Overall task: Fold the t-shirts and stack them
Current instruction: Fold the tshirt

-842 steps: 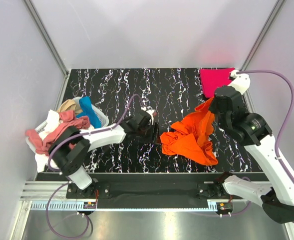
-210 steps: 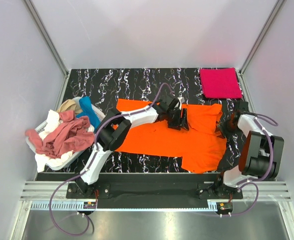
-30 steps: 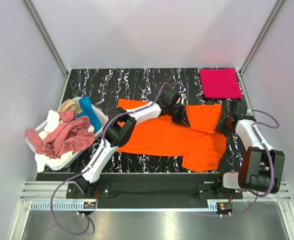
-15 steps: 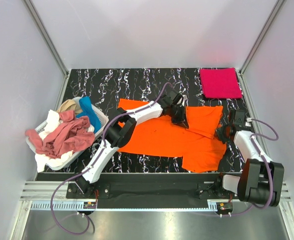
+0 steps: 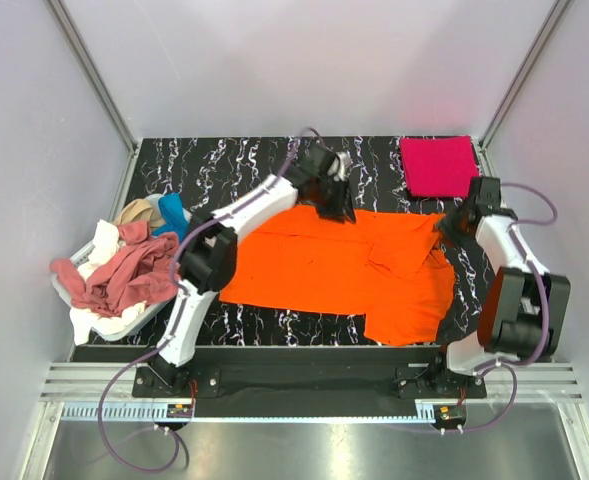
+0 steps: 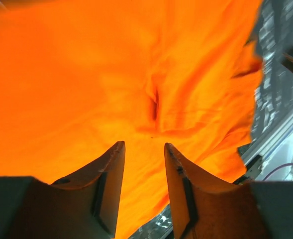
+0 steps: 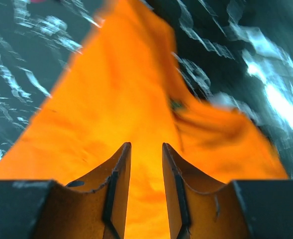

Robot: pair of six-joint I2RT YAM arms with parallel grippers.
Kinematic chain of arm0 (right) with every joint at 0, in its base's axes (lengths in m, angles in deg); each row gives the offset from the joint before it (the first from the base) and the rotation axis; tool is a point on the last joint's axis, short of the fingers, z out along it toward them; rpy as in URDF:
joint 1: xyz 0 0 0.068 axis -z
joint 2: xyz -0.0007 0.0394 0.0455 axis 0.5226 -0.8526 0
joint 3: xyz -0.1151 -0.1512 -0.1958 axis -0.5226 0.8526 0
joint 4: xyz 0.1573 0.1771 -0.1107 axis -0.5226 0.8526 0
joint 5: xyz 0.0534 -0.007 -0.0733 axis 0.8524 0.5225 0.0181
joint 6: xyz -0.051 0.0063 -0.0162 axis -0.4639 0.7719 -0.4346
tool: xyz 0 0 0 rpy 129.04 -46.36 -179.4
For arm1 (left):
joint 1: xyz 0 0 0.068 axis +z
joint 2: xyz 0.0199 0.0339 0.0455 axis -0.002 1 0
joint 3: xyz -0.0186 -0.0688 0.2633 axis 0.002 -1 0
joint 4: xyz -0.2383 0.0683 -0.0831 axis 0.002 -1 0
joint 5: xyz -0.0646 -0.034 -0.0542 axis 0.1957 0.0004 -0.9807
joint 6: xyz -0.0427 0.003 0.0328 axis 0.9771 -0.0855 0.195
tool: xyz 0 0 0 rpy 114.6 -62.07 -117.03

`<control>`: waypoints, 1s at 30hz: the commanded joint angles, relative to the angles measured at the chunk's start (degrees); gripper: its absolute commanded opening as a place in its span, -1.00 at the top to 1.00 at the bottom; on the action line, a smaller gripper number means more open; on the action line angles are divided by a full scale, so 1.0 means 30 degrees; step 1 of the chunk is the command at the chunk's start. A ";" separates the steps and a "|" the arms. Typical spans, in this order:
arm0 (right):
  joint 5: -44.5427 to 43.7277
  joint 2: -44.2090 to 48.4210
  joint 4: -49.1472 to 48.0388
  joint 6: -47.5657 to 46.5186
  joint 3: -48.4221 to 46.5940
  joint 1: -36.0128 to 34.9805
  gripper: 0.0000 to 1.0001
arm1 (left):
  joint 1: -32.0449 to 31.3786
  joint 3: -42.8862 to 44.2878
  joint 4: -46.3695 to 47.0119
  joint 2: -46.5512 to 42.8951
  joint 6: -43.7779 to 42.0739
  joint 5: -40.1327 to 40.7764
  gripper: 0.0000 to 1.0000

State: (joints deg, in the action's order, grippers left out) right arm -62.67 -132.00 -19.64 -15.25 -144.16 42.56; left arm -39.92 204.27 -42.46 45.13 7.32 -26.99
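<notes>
Far left, the white-and-blue basket (image 5: 204,238) sits at the table's edge, heaped with unfolded shirts: a dusty rose-red shirt (image 5: 124,270) draped on top, a white shirt (image 5: 99,240), a tan shirt (image 5: 139,212) and a blue shirt (image 5: 179,222) tucked behind it. All of that is waiting its turn.

Moving in, the left arm stretches long across the black marbled table (image 5: 234,165), and the left gripper (image 5: 338,210) hangs over the far edge of the orange t-shirt (image 5: 324,265). From the wrist its fingers (image 6: 111,169) stand apart with nothing pinched, only orange cloth below and a deep crease running away from them.

The orange shirt itself lies spread nearly flat mid-table, rumpled toward its right side. It looks thin, light and floppy: it will sag and trail from any single pinch and bunch if dragged. I'd say the safe holds are edges and corners, hem or shoulder seam, both arms lifting together so the fold lands straight.

On the right, the right gripper (image 5: 452,228) sits at the shirt's right edge, jaws parted and empty in its own view, with cloth tapering away beneath.

Far right corner: the crimson-pink t-shirt (image 5: 437,166) lies folded square, only a narrow gap from the orange one.
</notes>
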 commanded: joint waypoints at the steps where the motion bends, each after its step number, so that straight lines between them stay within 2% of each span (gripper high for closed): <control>1: 0.1501 -0.1629 -0.0762 -0.3746 -0.2195 0.0242 0.23 | 0.1900 -0.0003 -0.0032 -0.1210 -0.1456 0.0295 0.15; 4: 0.1294 -0.2683 -0.1350 -0.4511 -0.3075 0.0912 0.21 | 0.3014 -0.0267 -0.0061 -0.0624 -0.1602 0.0499 0.14; 8: 0.3399 -0.4441 -0.1643 -0.5592 -0.4537 0.1794 0.21 | 0.4127 -0.0268 -0.0090 0.0518 -0.1545 0.0705 0.15; 15: 0.5865 -0.7485 -0.2755 -0.5977 -0.5595 0.2147 0.20 | 0.4687 -0.0880 -0.0120 0.1517 -0.1164 0.1552 0.15; 20: 0.3264 -0.9305 -0.2728 -0.4780 -0.6240 0.2527 0.27 | 0.4862 -0.2112 -0.0120 0.1195 -0.0725 0.2987 0.15; 23: 0.1445 -1.0008 -0.2610 -0.4017 -0.6504 0.2996 0.39 | 0.5096 -0.2524 -0.0091 0.1165 -0.0286 0.4042 0.14; 26: 0.1381 -1.0913 -0.2581 -0.3955 -0.7381 0.3026 0.46 | 0.5272 -0.1765 -0.0149 0.1661 0.0125 0.4221 0.14; 30: 0.2320 -1.1709 -0.2552 -0.3926 -0.8729 0.3026 0.45 | 0.5302 0.0924 -0.0119 0.2598 0.0331 0.2525 0.13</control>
State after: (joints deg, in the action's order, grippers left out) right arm -53.64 -164.87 -26.70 -27.54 -167.17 51.41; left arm -25.17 201.85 -42.40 50.44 7.91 -20.15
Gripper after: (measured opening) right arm 0.273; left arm 0.431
